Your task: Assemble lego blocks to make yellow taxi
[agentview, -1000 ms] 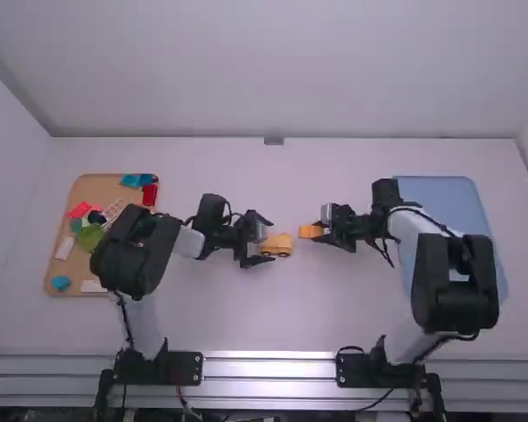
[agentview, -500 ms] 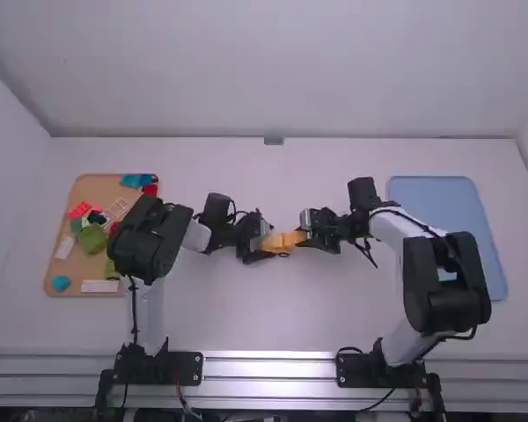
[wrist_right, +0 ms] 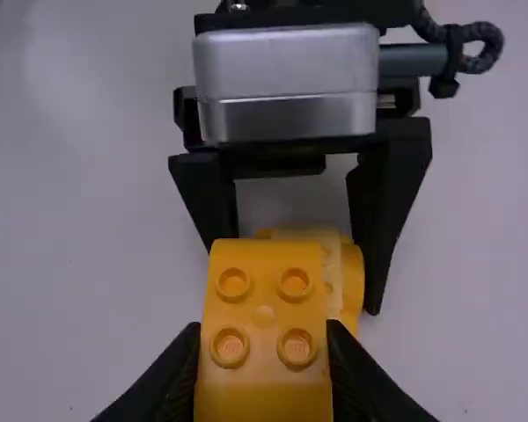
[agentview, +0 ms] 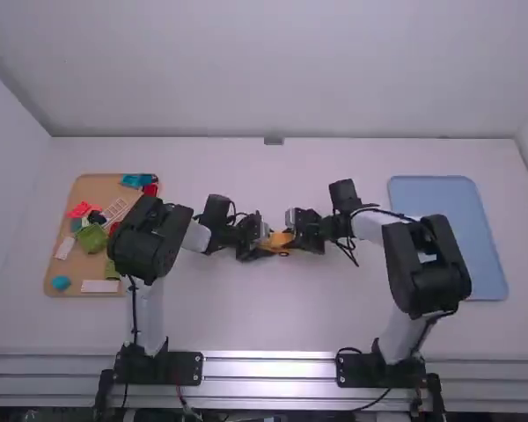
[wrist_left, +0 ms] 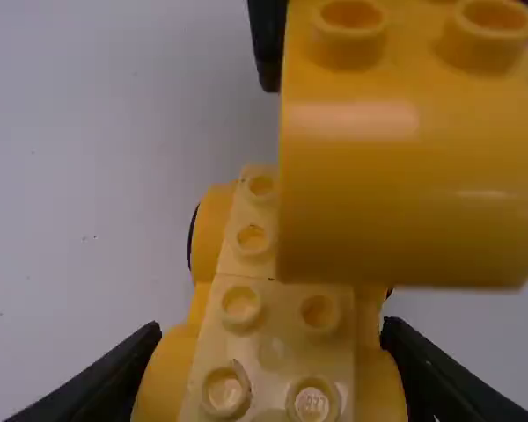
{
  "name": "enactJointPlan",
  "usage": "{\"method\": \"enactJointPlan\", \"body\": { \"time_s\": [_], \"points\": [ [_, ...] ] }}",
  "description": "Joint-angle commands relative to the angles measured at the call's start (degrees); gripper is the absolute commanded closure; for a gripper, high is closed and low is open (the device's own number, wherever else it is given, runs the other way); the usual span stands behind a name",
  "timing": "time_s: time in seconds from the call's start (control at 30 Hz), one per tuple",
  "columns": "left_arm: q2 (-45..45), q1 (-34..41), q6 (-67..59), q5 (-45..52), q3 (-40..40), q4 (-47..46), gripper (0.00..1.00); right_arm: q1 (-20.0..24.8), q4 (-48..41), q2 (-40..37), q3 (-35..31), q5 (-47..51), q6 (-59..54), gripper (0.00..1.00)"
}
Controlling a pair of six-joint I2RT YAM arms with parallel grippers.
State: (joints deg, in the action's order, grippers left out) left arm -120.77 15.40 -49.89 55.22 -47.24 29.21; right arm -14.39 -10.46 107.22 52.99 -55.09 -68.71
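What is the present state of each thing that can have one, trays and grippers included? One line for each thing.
Wheeled yellow plastic taxi base: partly built, some studs uncovered
Rounded yellow plastic block: held over the base, not seated
Black left gripper: closed on the base's sides
Black right gripper: closed on the block
Tan rectangular tray: holding assorted coloured pieces
Blue rectangular tray: lying flat

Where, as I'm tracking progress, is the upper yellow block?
In the right wrist view, the upper yellow block is mid-table in the right end effector, above the studded base.
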Motion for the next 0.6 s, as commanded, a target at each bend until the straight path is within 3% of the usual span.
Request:
{"method": "enactJointPlan", "body": {
  "time_s": [0.0,0.07,0.37,0.57],
  "points": [
    [-0.96,0.35,-0.94,0.85,0.61,-0.22,0.44,-0.35,1.25,1.49,0.61,-0.37,2.99,0.83],
    [-0.96,0.37,-0.94,0.83,0.7,-0.5,0.5,-0.2,4.04,2.93,0.61,-0.57,6.47,0.84],
    [-0.96,0.35,-0.94,0.81,0.81,-1.25,0.48,-0.55,5.79,5.31,0.63,-1.2,7.21,0.84],
    [-0.96,0.35,-0.92,0.81,0.76,-1.16,0.47,-0.94,6.78,6.51,0.61,-1.92,7.26,0.91]
  ]
}}
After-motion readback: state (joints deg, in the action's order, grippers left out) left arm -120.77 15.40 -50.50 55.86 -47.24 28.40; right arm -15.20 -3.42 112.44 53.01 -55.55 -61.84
